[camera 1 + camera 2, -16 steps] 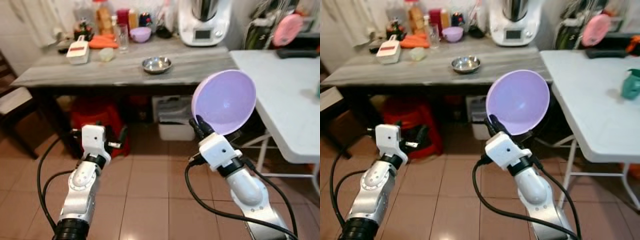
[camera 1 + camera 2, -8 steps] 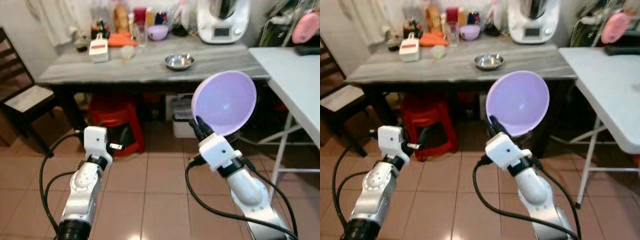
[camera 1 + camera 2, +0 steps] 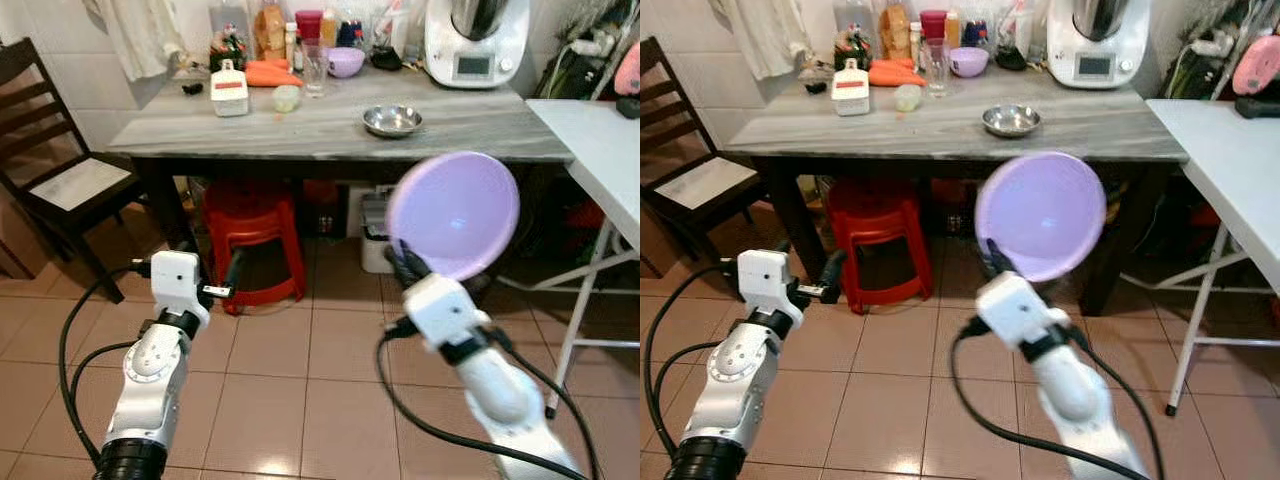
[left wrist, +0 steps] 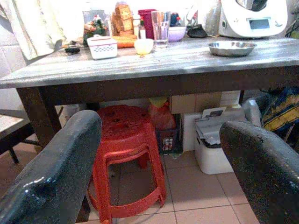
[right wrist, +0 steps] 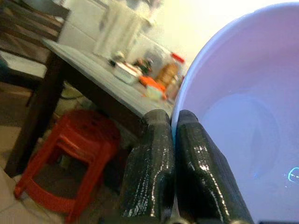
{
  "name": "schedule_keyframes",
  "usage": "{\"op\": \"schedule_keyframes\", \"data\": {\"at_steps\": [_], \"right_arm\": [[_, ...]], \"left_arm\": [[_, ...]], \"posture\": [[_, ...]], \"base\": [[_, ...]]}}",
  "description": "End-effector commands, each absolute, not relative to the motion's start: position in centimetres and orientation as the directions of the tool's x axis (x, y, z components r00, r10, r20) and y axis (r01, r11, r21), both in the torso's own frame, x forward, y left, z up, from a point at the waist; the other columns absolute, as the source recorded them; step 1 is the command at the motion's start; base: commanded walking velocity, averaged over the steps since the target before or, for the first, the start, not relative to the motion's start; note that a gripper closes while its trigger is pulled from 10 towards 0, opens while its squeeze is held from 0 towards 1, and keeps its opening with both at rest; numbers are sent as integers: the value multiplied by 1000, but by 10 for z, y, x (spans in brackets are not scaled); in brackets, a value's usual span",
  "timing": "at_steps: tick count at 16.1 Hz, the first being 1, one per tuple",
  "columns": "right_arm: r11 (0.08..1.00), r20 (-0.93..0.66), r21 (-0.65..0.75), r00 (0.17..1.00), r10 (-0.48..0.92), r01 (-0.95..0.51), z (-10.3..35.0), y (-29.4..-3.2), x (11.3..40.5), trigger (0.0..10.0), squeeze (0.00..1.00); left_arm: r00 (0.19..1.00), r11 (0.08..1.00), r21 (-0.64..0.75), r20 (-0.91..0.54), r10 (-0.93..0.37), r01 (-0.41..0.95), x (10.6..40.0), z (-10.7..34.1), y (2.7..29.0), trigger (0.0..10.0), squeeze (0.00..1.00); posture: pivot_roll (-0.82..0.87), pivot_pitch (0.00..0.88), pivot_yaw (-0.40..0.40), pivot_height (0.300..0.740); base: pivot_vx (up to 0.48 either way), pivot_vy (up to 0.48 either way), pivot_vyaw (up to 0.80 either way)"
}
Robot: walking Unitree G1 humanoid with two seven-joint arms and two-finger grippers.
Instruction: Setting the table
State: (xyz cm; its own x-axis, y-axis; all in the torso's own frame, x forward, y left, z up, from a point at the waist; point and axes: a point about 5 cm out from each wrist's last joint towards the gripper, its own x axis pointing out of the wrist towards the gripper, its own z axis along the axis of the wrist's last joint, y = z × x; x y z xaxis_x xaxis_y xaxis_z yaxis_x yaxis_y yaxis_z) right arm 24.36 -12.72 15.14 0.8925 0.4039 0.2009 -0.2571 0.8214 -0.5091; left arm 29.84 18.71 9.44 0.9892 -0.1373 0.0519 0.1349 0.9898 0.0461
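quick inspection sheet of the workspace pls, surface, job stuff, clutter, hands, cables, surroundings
surface: grey wooden table ahead, white folding table to the right
job's things: lilac bowl tilted, pinched by its rim; steel bowl on the grey table
clutter: bottles, glass, small lilac bowl, white appliance at the back
hands: right hand shut on the bowl; left hand open, holding nothing
cables: black cables along both arms
surroundings: red stool, dark chair, tiled floor

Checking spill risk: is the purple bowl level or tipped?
Tipped. The right hand pinches the purple bowl by its rim, its empty inside facing the camera.
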Motion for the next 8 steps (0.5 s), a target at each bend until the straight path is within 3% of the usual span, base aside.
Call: {"op": "schedule_keyframes", "data": {"at_steps": [1,8], "right_arm": [[841,217,-488,900,377,-234,156,-133,242,10000,0],[853,217,-471,908,357,-223,157,-137,240,10000,0]], "left_arm": [[990,990,63,64,-128,124,296,96,191,10000,0],[986,987,54,59,-156,153,291,92,183,10000,0]], "posture": [[-36,0,40,740],[-41,0,40,740]], "base": [[0,0,0],[36,0,0]]}}
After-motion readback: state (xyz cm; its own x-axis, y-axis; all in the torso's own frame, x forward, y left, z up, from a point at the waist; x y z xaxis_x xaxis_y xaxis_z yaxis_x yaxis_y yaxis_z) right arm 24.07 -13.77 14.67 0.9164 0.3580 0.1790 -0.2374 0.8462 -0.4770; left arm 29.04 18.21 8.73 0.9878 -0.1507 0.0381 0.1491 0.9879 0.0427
